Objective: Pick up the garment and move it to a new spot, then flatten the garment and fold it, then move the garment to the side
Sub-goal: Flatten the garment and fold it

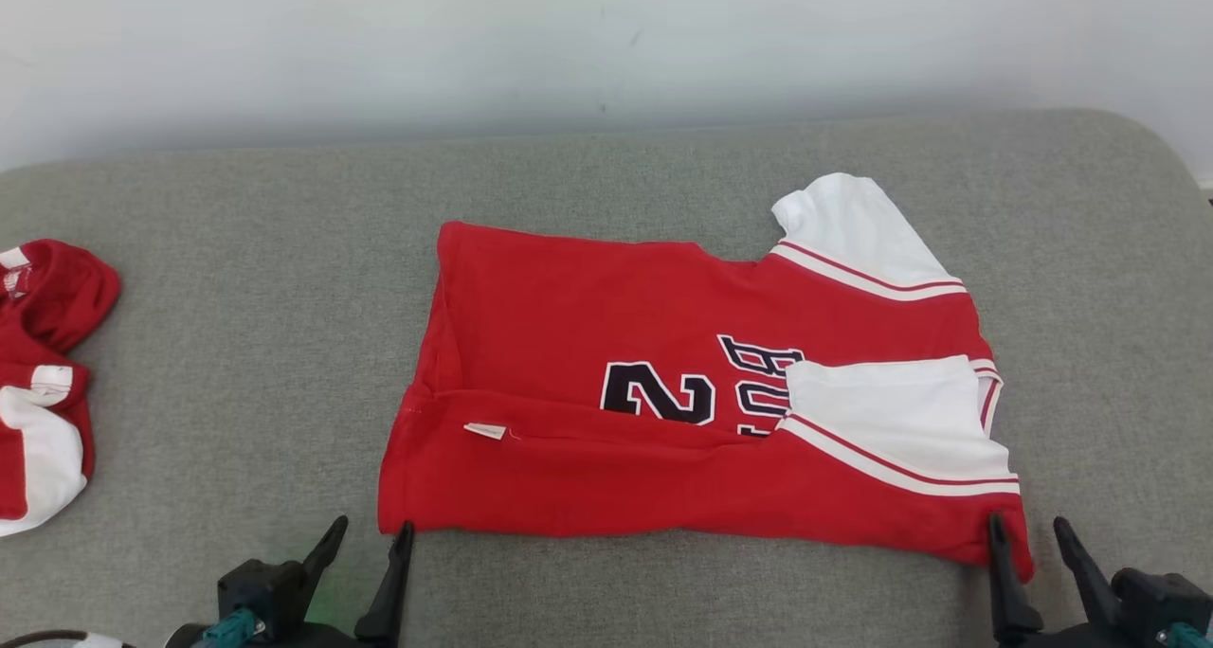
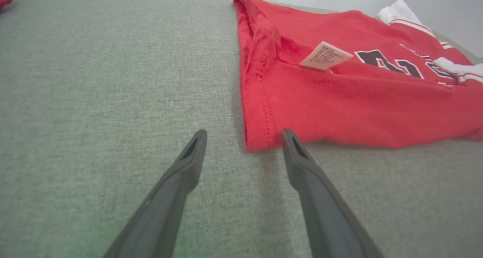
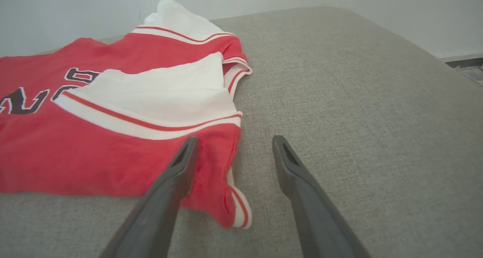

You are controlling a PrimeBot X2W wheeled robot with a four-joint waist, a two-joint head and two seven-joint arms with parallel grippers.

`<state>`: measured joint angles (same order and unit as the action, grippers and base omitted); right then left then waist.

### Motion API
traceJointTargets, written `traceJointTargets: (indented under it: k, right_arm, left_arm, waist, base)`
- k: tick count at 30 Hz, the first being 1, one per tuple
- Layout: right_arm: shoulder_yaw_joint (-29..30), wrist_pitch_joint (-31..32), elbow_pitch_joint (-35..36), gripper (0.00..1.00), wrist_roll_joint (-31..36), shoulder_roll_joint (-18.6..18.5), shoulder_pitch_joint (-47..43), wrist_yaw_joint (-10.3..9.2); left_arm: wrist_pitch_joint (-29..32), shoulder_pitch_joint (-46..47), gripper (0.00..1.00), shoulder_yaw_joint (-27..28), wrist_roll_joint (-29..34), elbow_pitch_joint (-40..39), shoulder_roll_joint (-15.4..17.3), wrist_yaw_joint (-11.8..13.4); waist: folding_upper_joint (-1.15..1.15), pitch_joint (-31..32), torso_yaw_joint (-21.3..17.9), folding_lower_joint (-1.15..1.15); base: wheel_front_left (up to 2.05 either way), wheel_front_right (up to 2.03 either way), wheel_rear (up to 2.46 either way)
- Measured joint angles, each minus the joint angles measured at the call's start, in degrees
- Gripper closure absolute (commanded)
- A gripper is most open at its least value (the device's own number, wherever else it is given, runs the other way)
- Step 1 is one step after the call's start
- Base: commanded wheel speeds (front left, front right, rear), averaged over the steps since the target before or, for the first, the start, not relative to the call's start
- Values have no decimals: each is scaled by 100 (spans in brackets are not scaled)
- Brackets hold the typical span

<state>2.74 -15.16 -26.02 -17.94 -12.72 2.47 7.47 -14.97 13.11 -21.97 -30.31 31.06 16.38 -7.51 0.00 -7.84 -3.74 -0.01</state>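
Left pincer [image 1: 373,525] and right pincer [image 1: 1026,521] both gape wide, empty, at the near corners of the shirt [image 1: 569,297]; the next fold wants both layers pinched evenly and lifted together.

The left gripper [image 1: 374,525] sits at the lower left of the head view. Its 2 long dark fingers [image 1: 390,582] point up and forward, splayed wide in a V. The right gripper [image 1: 1026,521] sits at the lower right in a matching pose, its 2 fingers spread just as wide. Both grippers are at about the same height in that view, well apart from each other. In each wrist view the 2 fingers rise from the bottom edge, angled low and forward, with their slotted tips clearly separated.
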Motion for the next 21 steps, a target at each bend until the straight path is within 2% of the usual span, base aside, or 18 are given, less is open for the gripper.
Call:
traceJointTargets:
  k: [7, 8, 9, 10, 11, 12, 21]
  right_arm:
    - [-155, -1, -445, 0, 49, 101, 224, 0]
    - [-200, 0, -531, 5, 49, 104, 246, 0]
    - [-248, 0, -626, 56, 52, 111, 269, 0]
    - [-291, 0, -716, 97, 62, 119, 297, 0]
    - [-325, -1, -798, 100, 76, 122, 345, 0]
    - [-345, -1, -831, 100, 80, 124, 386, 0]
    - [-314, 0, -730, 100, 78, 114, 393, 0]
  left_arm:
    - [0, 236, 0, 222, 305, 312, -199, 0]
    - [0, 243, 0, 196, 300, 375, -233, 0]
    - [0, 248, 16, 158, 282, 465, -281, 0]
    - [-8, 268, 51, 144, 245, 563, -328, 0]
    - [-8, 329, 81, 88, 193, 694, -346, 0]
    - [-11, 389, 100, -10, 151, 803, -348, 3]
    - [-8, 350, 100, -276, -94, 766, -250, -1]
  waist:
    - [0, -128, -86, 0]
    - [0, -138, -99, 1]
    - [0, -146, -110, 0]
    - [1, -151, -118, 0]
    - [1, -154, -123, 0]
    - [0, -154, -130, 0]
    - [1, 23, -69, 1]
  base:
    - [0, 0, 0]
    - [0, 0, 0]
    - [0, 0, 0]
    - [0, 0, 0]
    - [0, 0, 0]
    - [0, 0, 0]
    - [0, 0, 0]
